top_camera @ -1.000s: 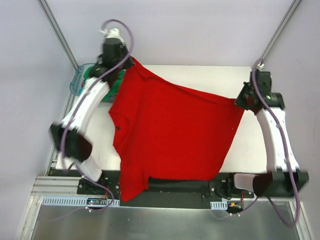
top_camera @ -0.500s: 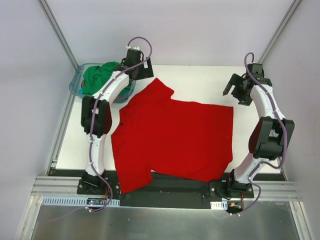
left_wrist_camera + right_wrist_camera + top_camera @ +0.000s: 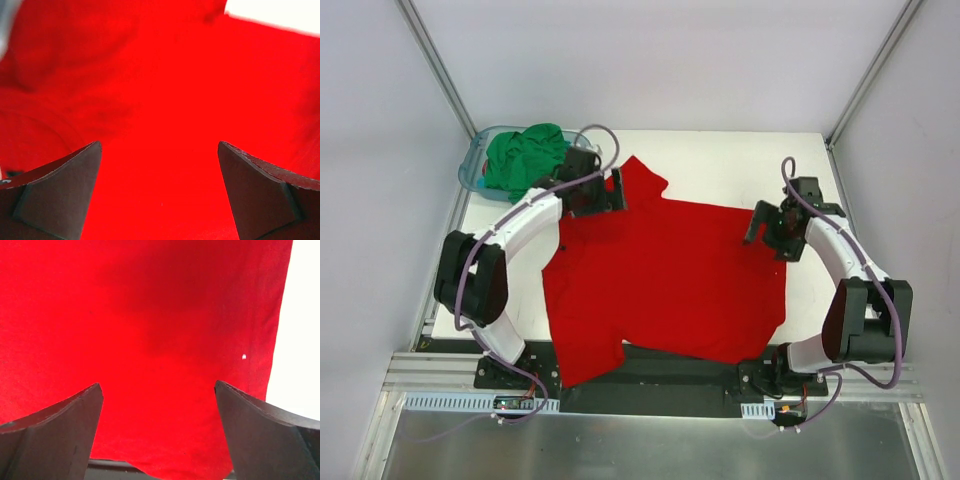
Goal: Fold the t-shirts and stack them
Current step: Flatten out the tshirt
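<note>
A red t-shirt [image 3: 660,280] lies spread on the white table [image 3: 720,165], with one sleeve reaching the far side and its lower left corner hanging over the near edge. My left gripper [image 3: 616,190] hovers open over the shirt's far left part. In the left wrist view only red cloth [image 3: 160,90] shows between the fingers [image 3: 60,190]. My right gripper [image 3: 758,224] hovers open over the shirt's far right corner. The right wrist view shows the shirt's edge [image 3: 150,340] and nothing held. A crumpled green t-shirt [image 3: 525,158] sits in the basket.
A teal basket [image 3: 470,172] stands at the table's far left corner. The frame's upright posts rise at both far corners. A black rail [image 3: 680,372] runs along the near edge between the arm bases. Bare white table [image 3: 300,340] shows right of the shirt.
Both grippers opened and let go of the red t-shirt, which dropped flat onto the table. Both arms then drew in from the far corners over the shirt.
</note>
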